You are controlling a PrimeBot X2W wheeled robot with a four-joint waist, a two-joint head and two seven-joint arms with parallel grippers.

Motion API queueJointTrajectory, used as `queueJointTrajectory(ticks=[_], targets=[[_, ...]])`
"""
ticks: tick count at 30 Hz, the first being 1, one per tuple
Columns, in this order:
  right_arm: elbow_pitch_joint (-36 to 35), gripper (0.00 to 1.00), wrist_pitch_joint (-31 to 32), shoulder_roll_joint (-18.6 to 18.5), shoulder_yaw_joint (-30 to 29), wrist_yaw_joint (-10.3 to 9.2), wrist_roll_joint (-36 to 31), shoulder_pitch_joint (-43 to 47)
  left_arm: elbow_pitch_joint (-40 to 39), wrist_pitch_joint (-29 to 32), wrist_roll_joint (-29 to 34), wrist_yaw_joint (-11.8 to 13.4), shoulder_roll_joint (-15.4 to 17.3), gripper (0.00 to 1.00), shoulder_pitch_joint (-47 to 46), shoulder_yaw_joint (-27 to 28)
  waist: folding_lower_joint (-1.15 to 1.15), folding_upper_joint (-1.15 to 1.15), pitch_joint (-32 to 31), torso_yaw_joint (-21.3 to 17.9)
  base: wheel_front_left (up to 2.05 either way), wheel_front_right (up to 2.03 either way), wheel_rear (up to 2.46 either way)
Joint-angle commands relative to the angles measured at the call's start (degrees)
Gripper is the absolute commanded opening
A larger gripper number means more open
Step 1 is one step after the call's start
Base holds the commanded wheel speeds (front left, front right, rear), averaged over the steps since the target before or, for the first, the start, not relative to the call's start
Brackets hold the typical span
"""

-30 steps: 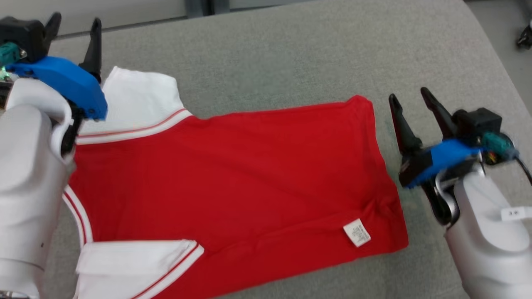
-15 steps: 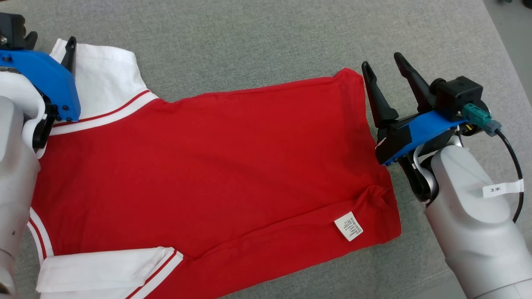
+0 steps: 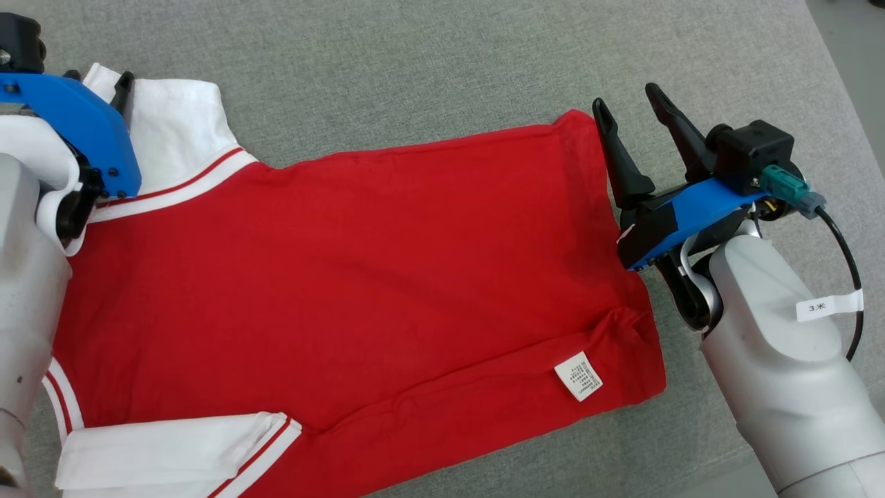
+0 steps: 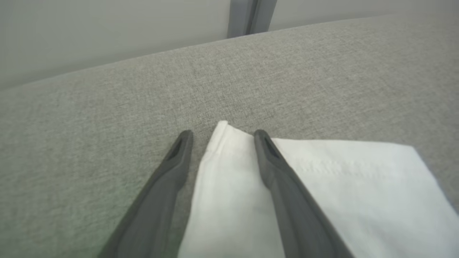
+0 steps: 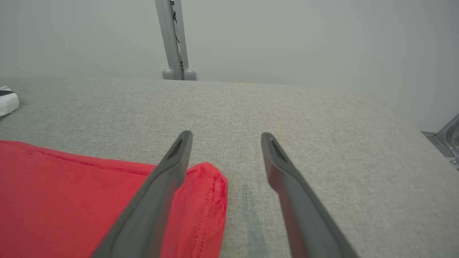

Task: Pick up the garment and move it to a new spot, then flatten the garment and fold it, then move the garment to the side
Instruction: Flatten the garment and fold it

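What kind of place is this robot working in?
Probably a lab or test room: a wide surface covered in grey fabric, a bare pale wall behind it, and a grey metal post at its far edge. One red and white garment lies spread out.

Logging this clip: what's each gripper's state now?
Left gripper: open, white sleeve corner between its fingers.
Right gripper: open, at the red hem corner.

white sticker (image 3: 828,305) on the right forearm (image 3: 781,366) reads "3", then an unclear mark.
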Motion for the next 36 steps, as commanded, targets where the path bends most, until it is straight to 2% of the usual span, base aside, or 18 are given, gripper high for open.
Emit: queueJointTrajectory(ticks=[1, 5, 14, 29, 30, 31, 32, 36], targets=[[0.16, 1.00, -0.35, -0.30, 0.07, 0.01, 0.30, -0.68, 0.85, 0.62, -0.17, -0.05, -0.25, 0.00, 1.60, -1.11, 0.01, 0.00, -0.17, 0.07, 0.00, 0.00, 0.00], [0.96, 1.00, -0.33, -0.57, 0.70, 0.01, 2.08, 0.66, -0.75, -2.82, -2.54, -0.04, -0.03, 0.00, 1.41, -1.30, 0.01, 0.00, -1.34, 0.73, 0.00, 0.00, 0.00], [4.83, 1.00, 1.72, -2.53, 3.57, 0.01, 4.71, -0.41, -4.55, -7.75, -5.01, -0.04, 0.10, 0.00, 2.02, -5.56, 0.01, 0.00, -3.45, 3.32, 0.00, 0.00, 0.00], [17.38, 1.00, 5.86, -2.84, 8.19, 0.01, 6.31, -6.57, -8.32, -12.91, -8.43, -0.04, -1.05, 0.00, -0.49, -12.18, 0.01, 0.00, -3.07, 7.38, 0.00, 0.00, 0.00], [18.21, 0.44, 6.40, -2.80, 8.68, 0.01, 6.63, -6.90, -8.37, -13.13, -8.67, -0.04, -1.05, 0.00, -0.55, -12.53, 0.01, 0.00, -3.07, 7.50, 0.00, 0.00, 0.00], [18.99, 0.12, 6.93, -2.93, 9.35, 0.01, 6.69, -7.29, -8.47, -13.44, -8.97, -0.04, -1.09, 0.00, -0.69, -12.92, 0.01, 0.00, -3.05, 7.65, 0.00, 0.00, 0.00], [19.70, 0.00, 7.13, -3.02, 9.73, 0.01, 6.94, -7.61, -8.52, -13.68, -9.15, -0.04, -1.12, 0.00, -0.80, -13.21, 0.01, 0.00, -3.04, 7.78, 0.00, 0.00, 0.00], [21.65, 0.00, 5.72, -3.49, 9.84, 0.00, 8.70, -8.82, -8.57, -15.36, -10.29, -0.04, -1.20, 0.00, -0.86, -14.16, 0.01, 0.00, -3.44, 8.37, 0.00, 0.00, 0.00]])
